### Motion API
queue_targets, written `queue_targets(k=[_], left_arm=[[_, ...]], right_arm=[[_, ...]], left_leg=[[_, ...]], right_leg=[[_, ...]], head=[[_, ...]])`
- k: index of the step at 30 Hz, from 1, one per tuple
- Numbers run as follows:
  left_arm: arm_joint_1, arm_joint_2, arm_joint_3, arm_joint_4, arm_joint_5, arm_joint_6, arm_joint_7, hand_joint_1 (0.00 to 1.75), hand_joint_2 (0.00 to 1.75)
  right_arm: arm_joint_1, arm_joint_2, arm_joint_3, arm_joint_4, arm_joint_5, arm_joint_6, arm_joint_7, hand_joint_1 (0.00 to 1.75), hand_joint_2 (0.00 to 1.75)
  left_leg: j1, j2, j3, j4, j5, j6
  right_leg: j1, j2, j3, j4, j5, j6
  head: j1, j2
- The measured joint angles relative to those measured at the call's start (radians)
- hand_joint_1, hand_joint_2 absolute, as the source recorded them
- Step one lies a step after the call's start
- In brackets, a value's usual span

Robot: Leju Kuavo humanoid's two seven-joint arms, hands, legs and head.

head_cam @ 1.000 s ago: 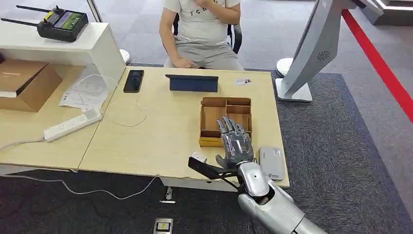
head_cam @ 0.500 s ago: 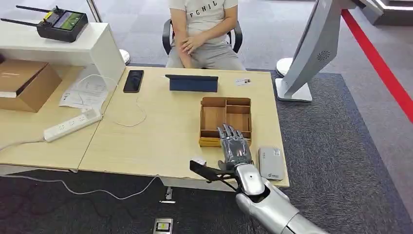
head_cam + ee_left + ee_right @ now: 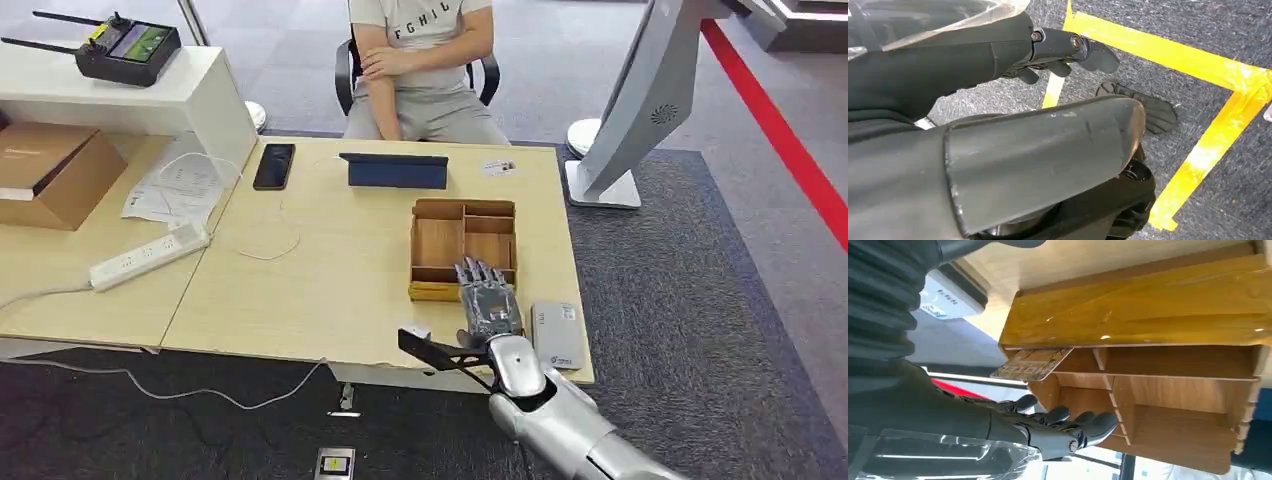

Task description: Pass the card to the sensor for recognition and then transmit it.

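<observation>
Right hand (image 3: 487,305), silver-backed with dark ribbed fingers, hovers with its fingers stretched out and apart, holding nothing, over the near edge of the open wooden compartment box (image 3: 463,247); in the right wrist view the hand (image 3: 1048,425) reaches just short of the box (image 3: 1148,340), whose thin plywood dividers split it into several shallow cells. A small patterned card (image 3: 1032,363) leans on the rim of the box's nearest cell, one corner jutting over the edge. Just beside the hand, at the near right corner of the pale wood-grain tabletop (image 3: 330,270), lies a flat grey rectangular sensor unit (image 3: 556,334). A dark bracket with a small white block juts from the wrist over the table's near edge. Left hand (image 3: 1073,50), dark and smooth, hangs over grey carpet marked with yellow tape, its fingers loosely curled on nothing. Farther back stand a dark blue tablet stand (image 3: 396,171), a black smartphone (image 3: 274,165) and a second small white card (image 3: 499,167). To the left lie a white power strip (image 3: 150,256) and a brown cardboard carton (image 3: 50,172). Beyond the far edge a person in a grey shirt (image 3: 420,60) sits with arms folded.
</observation>
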Motion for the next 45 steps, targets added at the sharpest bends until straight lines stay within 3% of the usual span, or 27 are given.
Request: queue_targets(k=[12,29,45], left_arm=[[0.002,0.001,0.000,0.003,0.000,0.015,0.010,0.00,0.00],[0.002,-0.003,0.000,0.006,0.001,0.039,0.015,0.00,0.00],[0.002,-0.038,0.001,0.007,0.003,0.132,0.016,0.00,0.00]], right_arm=[[-0.085,-0.039,0.002,0.053,0.073,0.037,0.014,0.00,1.75],[-0.101,-0.036,0.002,0.060,0.081,0.060,0.007,0.00,1.75],[-0.107,-0.017,0.003,0.058,0.082,0.124,-0.005,0.00,1.75]], left_leg=[[0.000,0.000,0.000,0.000,0.000,0.000],[0.000,0.000,0.000,0.000,0.000,0.000],[0.000,0.000,0.000,0.000,0.000,0.000]], right_leg=[[0.000,0.000,0.000,0.000,0.000,0.000],[0.000,0.000,0.000,0.000,0.000,0.000],[0.000,0.000,0.000,0.000,0.000,0.000]], head=[[0.000,0.000],[0.000,0.000],[0.000,0.000]])
